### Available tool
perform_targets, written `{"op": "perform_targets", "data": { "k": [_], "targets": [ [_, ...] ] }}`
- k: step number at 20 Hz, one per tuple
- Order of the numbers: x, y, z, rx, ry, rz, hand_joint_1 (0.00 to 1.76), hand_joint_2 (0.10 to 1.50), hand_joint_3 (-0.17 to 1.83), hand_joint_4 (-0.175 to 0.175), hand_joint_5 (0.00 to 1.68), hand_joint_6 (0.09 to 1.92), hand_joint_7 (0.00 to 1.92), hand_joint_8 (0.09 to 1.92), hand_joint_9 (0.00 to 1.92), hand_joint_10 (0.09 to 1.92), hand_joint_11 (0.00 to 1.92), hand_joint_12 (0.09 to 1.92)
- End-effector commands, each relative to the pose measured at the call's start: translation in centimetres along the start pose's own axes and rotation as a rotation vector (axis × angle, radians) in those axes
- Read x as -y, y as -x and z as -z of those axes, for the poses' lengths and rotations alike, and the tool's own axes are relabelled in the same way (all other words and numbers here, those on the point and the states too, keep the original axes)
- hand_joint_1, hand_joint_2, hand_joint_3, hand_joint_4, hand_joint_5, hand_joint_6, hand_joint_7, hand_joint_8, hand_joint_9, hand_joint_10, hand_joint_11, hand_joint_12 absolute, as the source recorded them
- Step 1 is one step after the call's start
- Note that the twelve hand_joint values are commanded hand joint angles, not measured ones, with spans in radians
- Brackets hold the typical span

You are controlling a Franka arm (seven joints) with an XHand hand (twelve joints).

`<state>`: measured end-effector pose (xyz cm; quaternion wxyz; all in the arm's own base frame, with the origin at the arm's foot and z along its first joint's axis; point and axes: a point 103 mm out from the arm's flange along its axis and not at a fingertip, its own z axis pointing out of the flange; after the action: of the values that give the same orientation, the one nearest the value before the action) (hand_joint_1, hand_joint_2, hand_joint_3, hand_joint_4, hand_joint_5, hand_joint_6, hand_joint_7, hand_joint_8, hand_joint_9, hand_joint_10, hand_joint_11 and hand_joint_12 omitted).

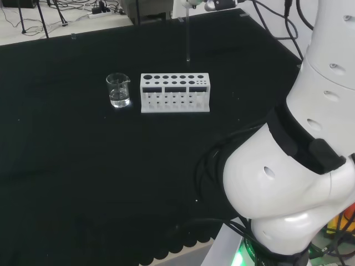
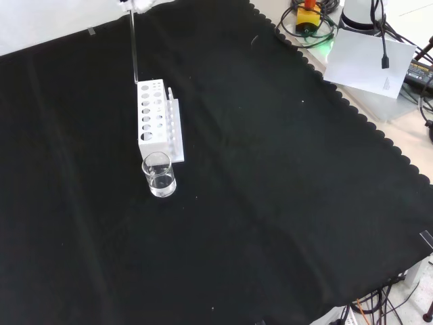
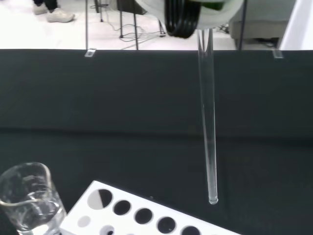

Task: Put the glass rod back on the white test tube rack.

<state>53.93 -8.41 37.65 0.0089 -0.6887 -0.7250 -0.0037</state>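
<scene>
A clear glass rod [image 1: 188, 33] hangs upright from the hand [image 1: 195, 3] at the top edge of the head view. The hand is shut on the rod's upper end. The white test tube rack [image 1: 175, 94] stands on the black cloth, its top full of round holes. In the front view the rod [image 2: 134, 47] comes down from the hand [image 2: 141, 4], and its tip hovers just above the rack's [image 2: 154, 115] far end. In the wrist view the rod [image 3: 209, 122] ends a little beyond the rack's [image 3: 137, 215] row of holes, without touching it.
A small glass beaker [image 1: 118, 90] with some clear liquid stands close to the rack's left end in the head view, nearer the camera in the front view [image 2: 160, 175]. The arm's white links [image 1: 299, 166] take up the head view's right. Cables and a white sheet [image 2: 369, 61] lie beyond the cloth's scalloped edge.
</scene>
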Motion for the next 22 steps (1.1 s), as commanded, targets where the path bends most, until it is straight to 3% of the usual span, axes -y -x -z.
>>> {"op": "perform_targets", "data": {
  "k": [1, 13, 22],
  "targets": [
    [1.6, 1.5, -0.2, 0.015, -0.005, -0.029, 1.30, 0.85, 0.45, -0.175, 1.13, 0.54, 1.10, 1.20, 1.76, 0.76, 1.71, 0.77],
    [1.9, -0.4, -1.4, 0.000, -0.009, 0.003, 1.30, 0.85, 0.45, -0.175, 1.13, 0.54, 1.11, 1.19, 1.76, 0.76, 1.71, 0.77],
    [0.9, 0.3, -2.5, -0.024, -0.012, 0.003, 1.30, 0.84, 0.45, -0.175, 1.13, 0.54, 1.11, 1.19, 1.76, 0.76, 1.71, 0.77]
  ]
}}
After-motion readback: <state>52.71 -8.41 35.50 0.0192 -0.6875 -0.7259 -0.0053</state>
